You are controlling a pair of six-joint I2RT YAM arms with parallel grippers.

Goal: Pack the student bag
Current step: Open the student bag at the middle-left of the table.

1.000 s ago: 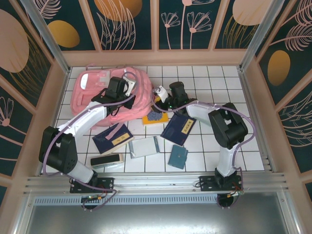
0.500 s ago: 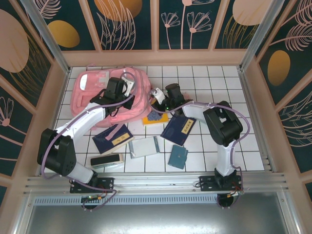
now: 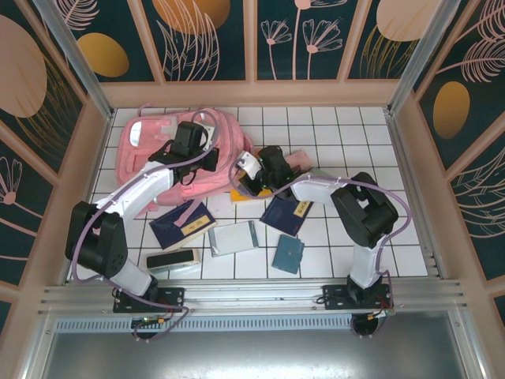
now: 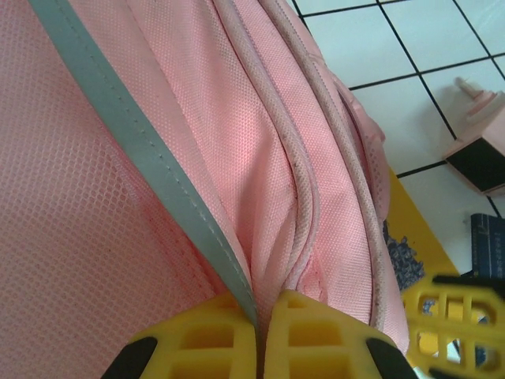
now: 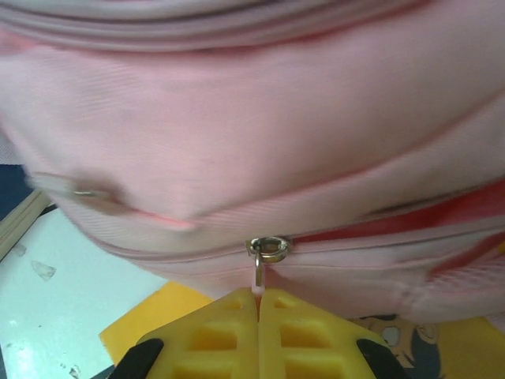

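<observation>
White tiled surface, walled by teal floral panels. The student bag lies at 10 o'clock; books and a grey pouch crowd 6 o'clock. The left hand pinches the bag's striped seam; the right hand pinches its zipper pull.

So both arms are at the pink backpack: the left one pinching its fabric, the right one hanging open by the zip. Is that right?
Not quite. The right gripper is shut on the zip pull of the pink backpack, as the right wrist view shows. The left gripper does pinch its fabric.
</observation>
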